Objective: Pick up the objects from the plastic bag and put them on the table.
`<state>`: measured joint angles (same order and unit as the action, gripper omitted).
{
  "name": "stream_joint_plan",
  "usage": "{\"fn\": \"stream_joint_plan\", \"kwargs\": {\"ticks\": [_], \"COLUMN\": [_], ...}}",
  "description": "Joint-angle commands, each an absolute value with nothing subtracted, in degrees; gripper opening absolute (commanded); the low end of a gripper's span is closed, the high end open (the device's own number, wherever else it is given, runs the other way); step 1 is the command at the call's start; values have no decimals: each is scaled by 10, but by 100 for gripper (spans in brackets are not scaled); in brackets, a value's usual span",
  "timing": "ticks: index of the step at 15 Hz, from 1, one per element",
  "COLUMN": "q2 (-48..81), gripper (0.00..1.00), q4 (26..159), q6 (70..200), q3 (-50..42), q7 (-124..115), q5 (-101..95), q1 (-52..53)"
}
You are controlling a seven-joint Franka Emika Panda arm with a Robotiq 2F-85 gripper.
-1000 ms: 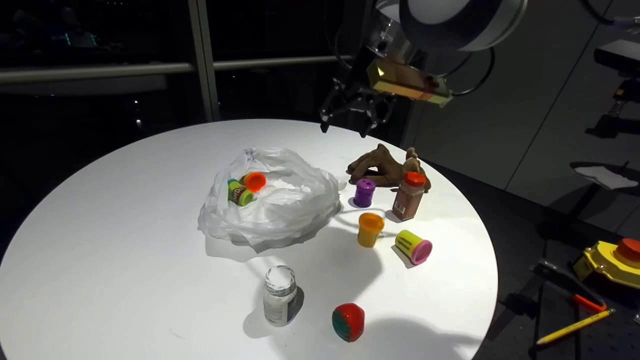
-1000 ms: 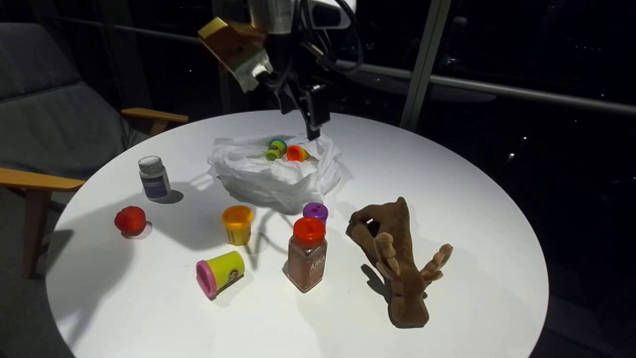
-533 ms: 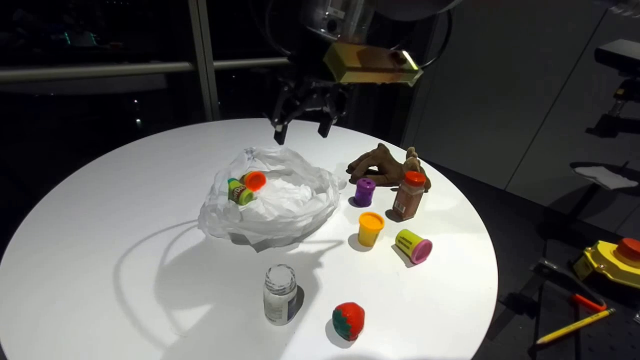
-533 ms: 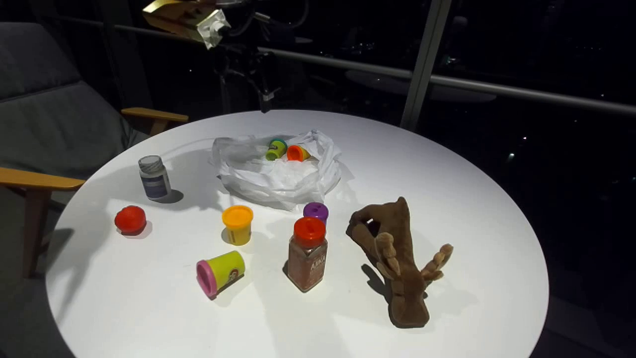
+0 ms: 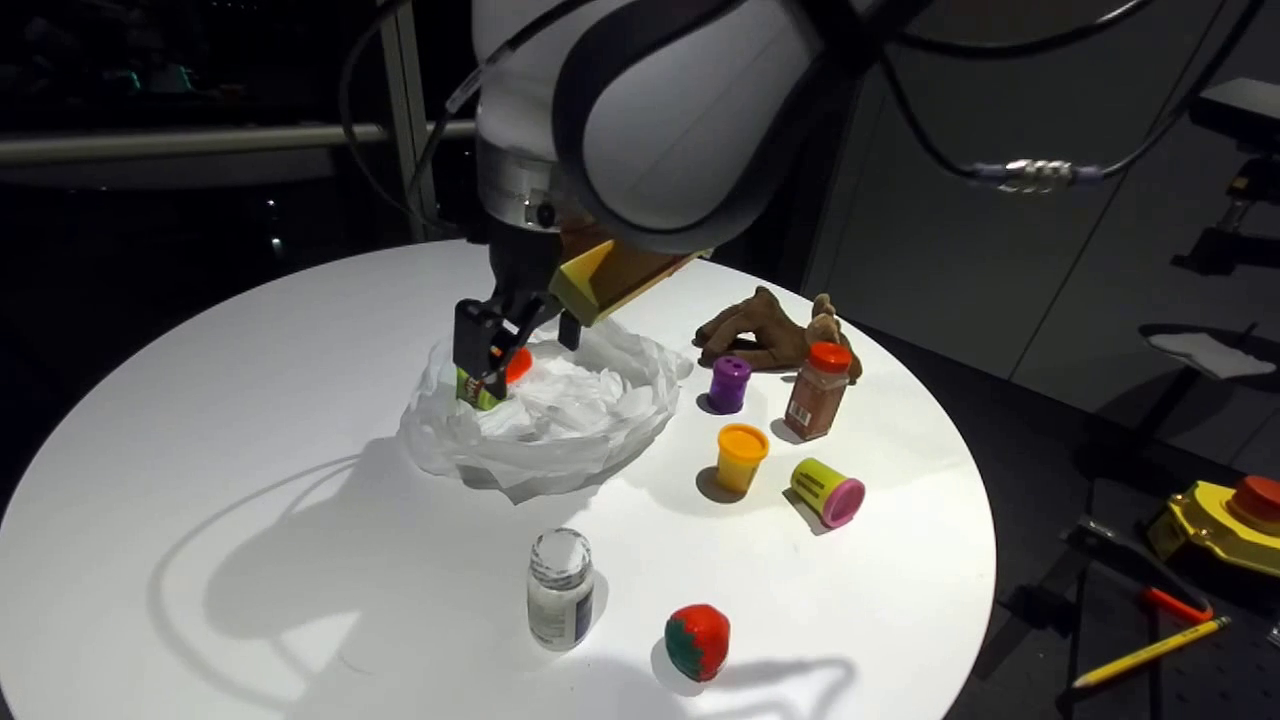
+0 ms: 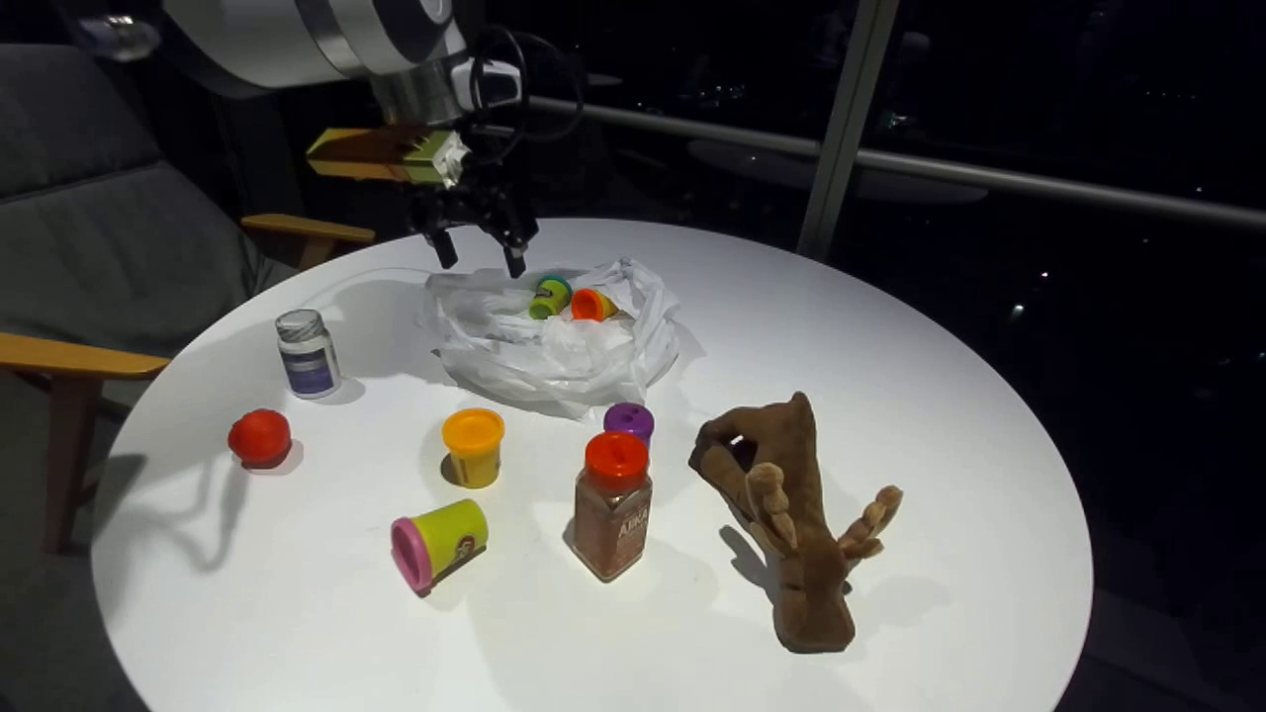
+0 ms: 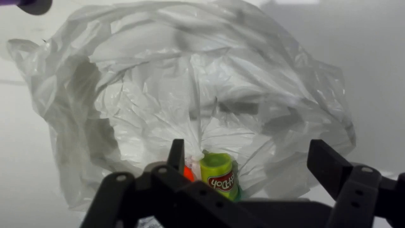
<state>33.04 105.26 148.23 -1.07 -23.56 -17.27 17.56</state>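
Observation:
A crumpled white plastic bag (image 5: 560,455) lies open on the round white table; it also shows in an exterior view (image 6: 514,371) and the wrist view (image 7: 148,104). In it lie a green Play-Doh can (image 6: 550,297) and a can with an orange-red end (image 6: 591,305), side by side. My gripper (image 7: 246,145) is open and empty above the bag. In the wrist view the green can (image 7: 218,174) shows between the fingers, nearer the left one. The orange-red can (image 7: 189,173) is mostly hidden behind that finger. The gripper (image 5: 533,360) partly covers both cans in an exterior view.
On the table stand a purple can (image 5: 729,385), an orange can (image 5: 741,460), a red-capped spice jar (image 5: 818,392) and a white bottle (image 5: 560,590). A pink-lidded can (image 5: 827,493), a toy strawberry (image 5: 697,642) and a brown plush (image 6: 791,514) lie there too.
My gripper has moved across to over the bag and come lower and turned. It stays open. The bag and the cans in it look the same.

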Motion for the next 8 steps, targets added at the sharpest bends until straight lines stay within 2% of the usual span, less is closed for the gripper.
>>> {"fn": "stream_joint_plan", "kwargs": {"ticks": [1, 8], "q2": [414, 515], "gripper": [100, 100], "q4": [934, 796], "q6": [1470, 1427], "q3": [-27, -47], "q7": [-216, -193], "q5": [-173, -160], "q1": [190, 184]}}
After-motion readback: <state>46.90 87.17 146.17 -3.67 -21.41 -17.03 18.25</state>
